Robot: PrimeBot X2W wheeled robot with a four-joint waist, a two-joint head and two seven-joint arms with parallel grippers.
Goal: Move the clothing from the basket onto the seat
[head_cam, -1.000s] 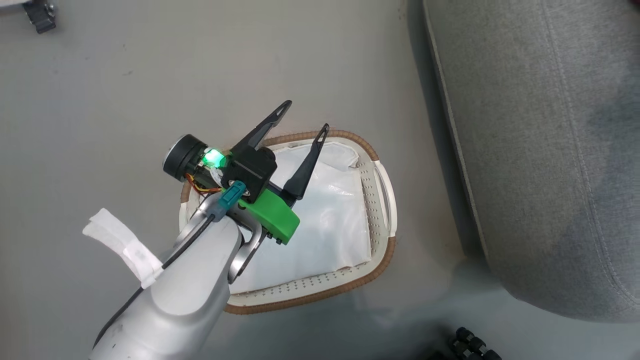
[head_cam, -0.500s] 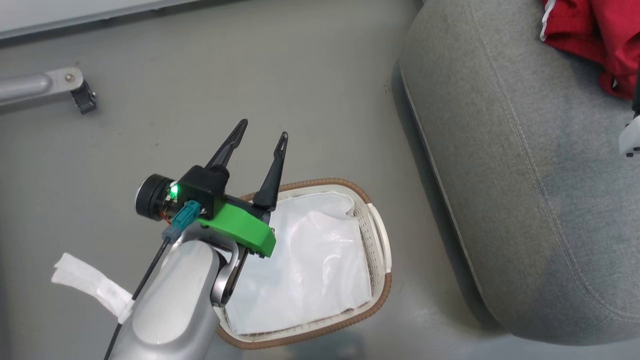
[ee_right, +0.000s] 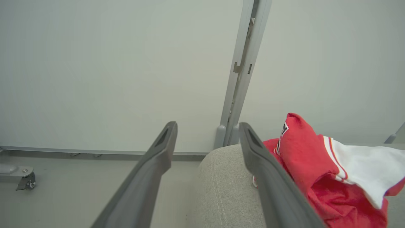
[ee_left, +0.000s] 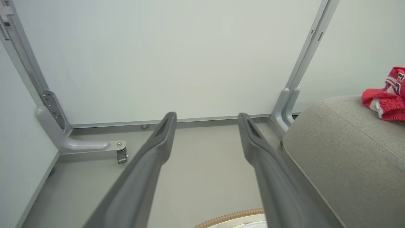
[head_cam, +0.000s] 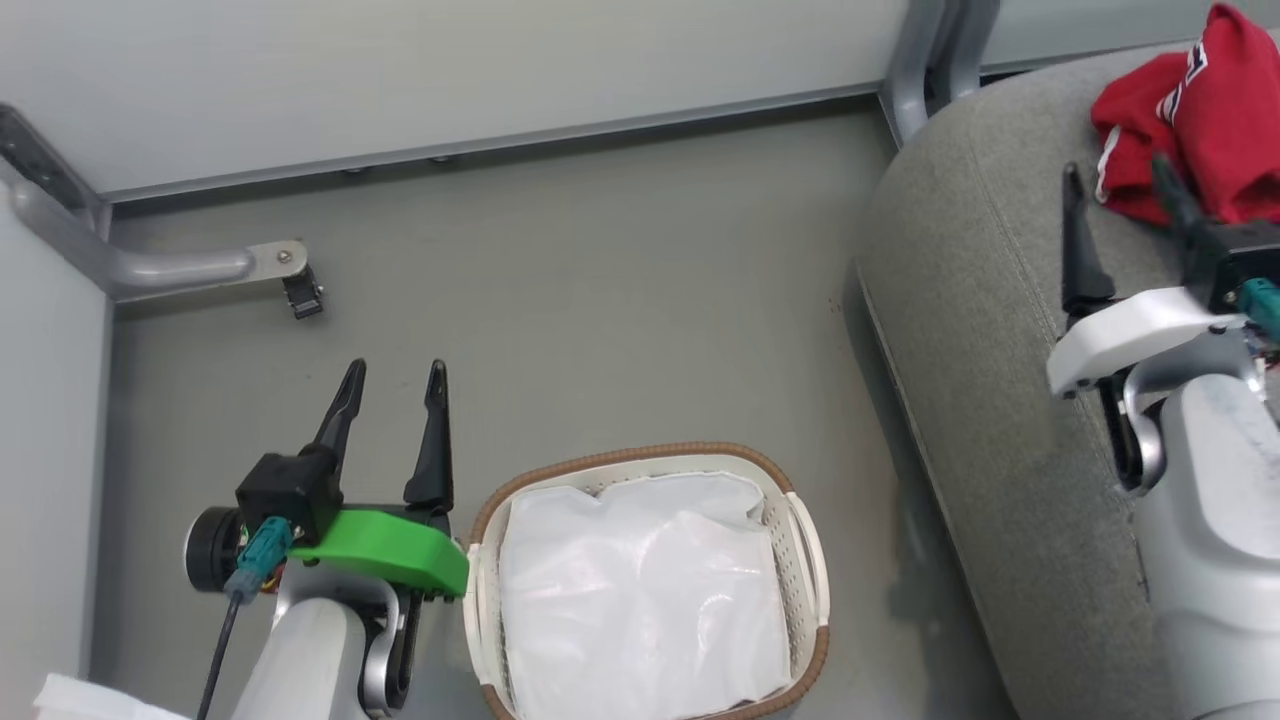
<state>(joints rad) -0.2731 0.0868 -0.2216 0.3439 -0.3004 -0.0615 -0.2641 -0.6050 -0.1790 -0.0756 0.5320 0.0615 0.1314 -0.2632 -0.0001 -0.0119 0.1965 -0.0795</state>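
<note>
I log the seat [head_cam: 980, 330] as light grey woven cloth, matt and slightly rough, with a stitched seam. The clothing [head_cam: 1220, 110] reads as red knit cloth, matt, with white trim. Basket [head_cam: 785, 580]: smooth cream plastic, perforated, with a brown woven-look rim. Its liner [head_cam: 640, 600] is white with a faint sheen. Left hand [head_cam: 396, 367]: matt dark fingers [head_cam: 432, 450], glossy green plastic cover [head_cam: 390, 550]. Floor [head_cam: 600, 300]: smooth, matt grey.
</note>
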